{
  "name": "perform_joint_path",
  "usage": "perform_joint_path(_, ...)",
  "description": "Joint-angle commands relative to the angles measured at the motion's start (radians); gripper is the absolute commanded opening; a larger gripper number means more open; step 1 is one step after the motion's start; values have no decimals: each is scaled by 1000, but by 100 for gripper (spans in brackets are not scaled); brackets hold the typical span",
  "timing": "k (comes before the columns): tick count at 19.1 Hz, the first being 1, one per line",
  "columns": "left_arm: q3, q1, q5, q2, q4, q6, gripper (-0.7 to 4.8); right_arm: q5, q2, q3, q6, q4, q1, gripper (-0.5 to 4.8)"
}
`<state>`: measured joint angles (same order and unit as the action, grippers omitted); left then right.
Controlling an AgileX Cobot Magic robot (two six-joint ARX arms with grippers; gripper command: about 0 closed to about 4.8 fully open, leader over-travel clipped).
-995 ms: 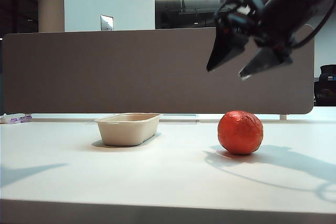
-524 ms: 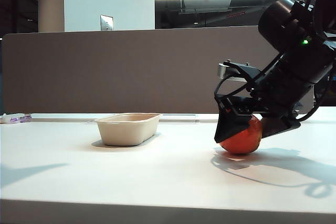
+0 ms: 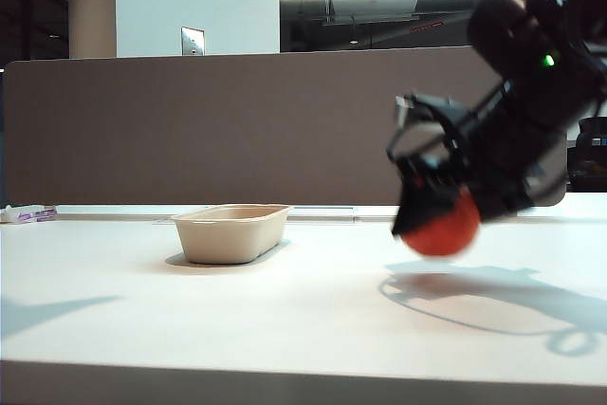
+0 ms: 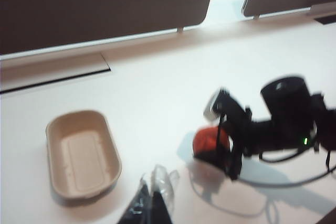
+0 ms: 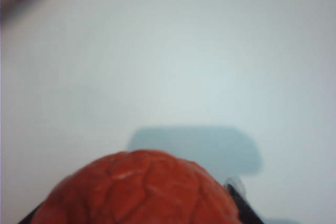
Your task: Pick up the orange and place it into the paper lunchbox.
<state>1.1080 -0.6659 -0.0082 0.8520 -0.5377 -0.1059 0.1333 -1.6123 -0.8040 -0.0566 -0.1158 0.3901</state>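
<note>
The right gripper (image 3: 438,220) was clamped on the orange (image 3: 442,231), jaws set either side of the ball. In the exterior view the fruit appeared clear of the white table (image 3: 285,320), its shadow lying apart beneath it, consistent with a lift for carrying. The orange's skin was reddish, wrinkled and faceted, slightly glossy in the right wrist view. The paper lunchbox (image 3: 232,232) stood empty, well apart to the left of that view: a shallow beige pulp tray with rounded corners, tapered sides and a rolled rim. The left gripper (image 4: 151,203) hung high above the table, well away from the lunchbox, its fingertips close together and holding nothing.
</note>
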Motion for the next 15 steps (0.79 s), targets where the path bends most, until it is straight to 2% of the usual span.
perform_joint_path(1, 11, -1, -49, -2, -71, 2, -5, 47, 9, -74, 0, -32, 1, 282)
perform_joint_path(2, 27, -1, -71, -2, -158, 1, -5, 101, 5, -159, 0, -43, 8, 282)
perform_joint_path(5, 41, -1, -91, -2, -206, 1, -5, 117, -6, -230, 0, -78, 10, 282)
perform_joint_path(6, 46, -1, -104, -2, -201, 1, -5, 138, -79, -352, 4, -145, 22, 282)
perform_joint_path(7, 46, -1, -104, -2, -198, 1, -5, 140, -97, -378, 5, -146, 25, 282)
perform_joint_path(8, 47, -1, -101, -2, -175, 1, -5, 157, -316, -613, 7, -152, 90, 282)
perform_joint_path(9, 47, -1, -101, -2, -171, 1, -5, 158, -344, -636, 7, -153, 101, 282)
perform_joint_path(10, 47, -1, -102, -2, -163, 0, -5, 158, -530, -756, 7, -162, 177, 282)
perform_joint_path(13, 47, 0, -104, -2, -163, 0, -5, 154, -618, -756, 3, -177, 233, 282)
perform_joint_path(15, 47, 0, -104, -2, -163, 0, -5, 153, -629, -756, 3, -177, 236, 281)
